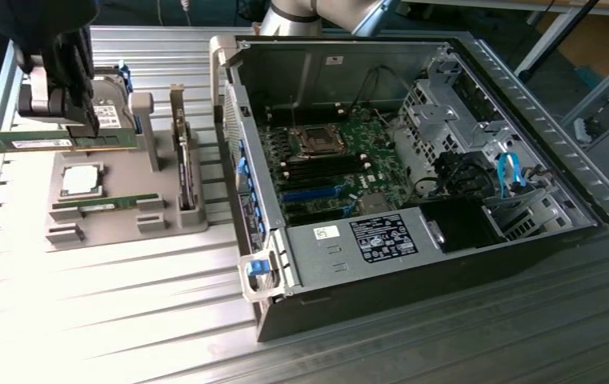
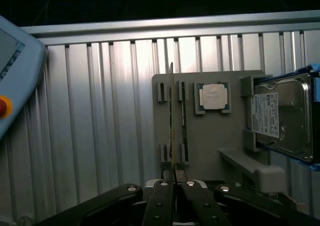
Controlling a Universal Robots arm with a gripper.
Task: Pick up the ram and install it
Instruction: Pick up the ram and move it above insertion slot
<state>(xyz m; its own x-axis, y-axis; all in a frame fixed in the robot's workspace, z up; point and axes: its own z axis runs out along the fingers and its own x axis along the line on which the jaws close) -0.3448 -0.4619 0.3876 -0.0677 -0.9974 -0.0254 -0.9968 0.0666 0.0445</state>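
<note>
Clamping the gripper (image 1: 82, 126) tight on the ram (image 1: 26, 141), a thin green board with a white label, held level over the matte gray holder (image 1: 122, 232). Hovering at nine o'clock of the open black metal computer case (image 1: 390, 300) in the exterior view. Looks done with the pickup; not yet seated on the motherboard (image 1: 360, 128). Leaving a twin stick (image 1: 106, 205) slotted in the holder.

Nothing is legible. White labels on the hard drive (image 2: 282, 116) and the ram (image 1: 26, 142), and a dark label on the power supply (image 1: 387, 238) at six o'clock in the computer case (image 1: 315, 68), carry print too small to tell.
</note>
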